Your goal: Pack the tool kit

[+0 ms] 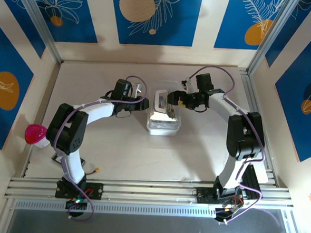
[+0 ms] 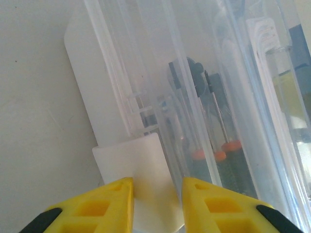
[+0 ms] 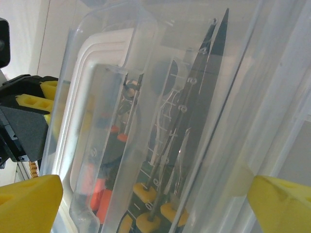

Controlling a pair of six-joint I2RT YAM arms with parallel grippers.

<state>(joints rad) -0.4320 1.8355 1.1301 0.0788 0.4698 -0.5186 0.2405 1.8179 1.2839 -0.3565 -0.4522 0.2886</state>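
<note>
At the near edge of the bench, both arms are standing on a metal rail and leaning inward. A pink ball is sitting at the left rim, beside the left arm's elbow.

Past mid-bench the tool kit is lying between the two arms. Its clear base is resting flat on the bench and its lid is lying on top, over the tools.

The left end effector is pointing at the kit from the left, its yellow fingers set narrow. A white tab on the kit's edge is sitting in the gap, and I cannot tell whether the fingers are pinching it. Just beyond that tab, through the clear plastic, screwdrivers with black handles and orange collars are lying side by side.

The right end effector is sitting at the lid from the right, its fingers spread wide and clear plastic spanning the space between them. I cannot tell whether they are pressing on it. Through the plastic, orange and yellow tool parts and thin dark shafts are showing.

Behind everything, blue patterned wall panels are closing off the far side.
</note>
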